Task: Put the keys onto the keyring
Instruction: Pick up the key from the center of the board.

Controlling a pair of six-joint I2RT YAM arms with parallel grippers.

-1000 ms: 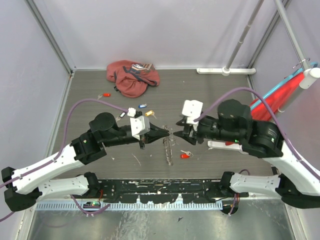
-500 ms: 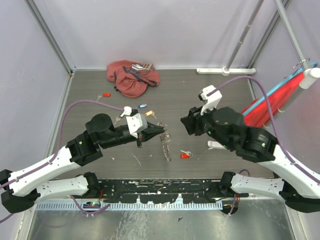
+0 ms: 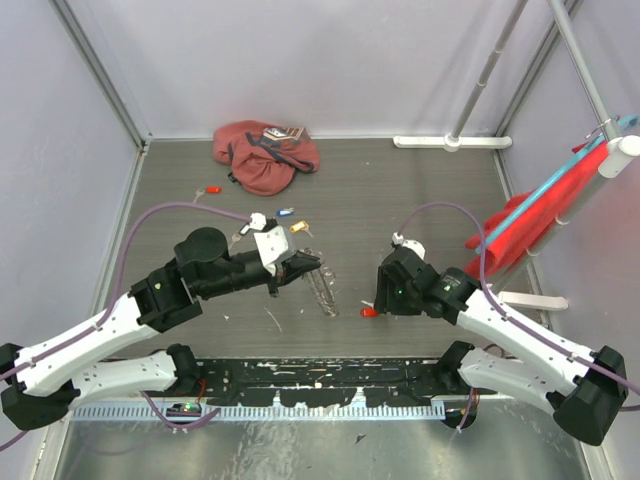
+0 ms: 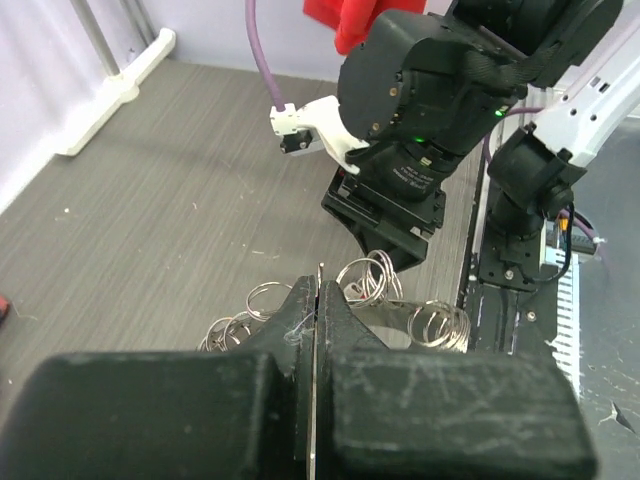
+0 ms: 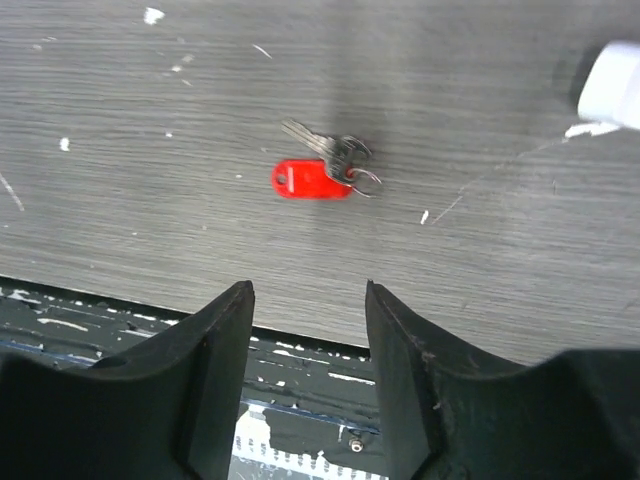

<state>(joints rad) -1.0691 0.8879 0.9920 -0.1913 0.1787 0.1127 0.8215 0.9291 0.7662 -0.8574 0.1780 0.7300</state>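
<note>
My left gripper (image 3: 312, 265) is shut on the keyring (image 3: 325, 290), a thin metal ring with bunches of small silver loops hanging below the jaws above the table. In the left wrist view the ring's edge (image 4: 320, 272) sticks out between the closed fingers, with loops (image 4: 372, 280) behind it. My right gripper (image 3: 378, 300) is open and empty, low over a red-headed key (image 3: 368, 312). In the right wrist view that key (image 5: 312, 180) lies flat on the table just beyond my open gripper (image 5: 308, 290). More keys lie at the back left: red (image 3: 210, 189), blue (image 3: 285, 211), yellow (image 3: 300, 227).
A reddish-pink cloth bag (image 3: 265, 155) lies at the back. A red cloth on a pole (image 3: 530, 215) leans at the right wall. A white pole base (image 3: 450, 141) sits at the back right. The black front rail (image 3: 320, 380) runs just near the red key.
My right gripper has left the keyring, swung away from the left gripper and come down low over the red key. The left gripper still holds the keyring, almost in place.
</note>
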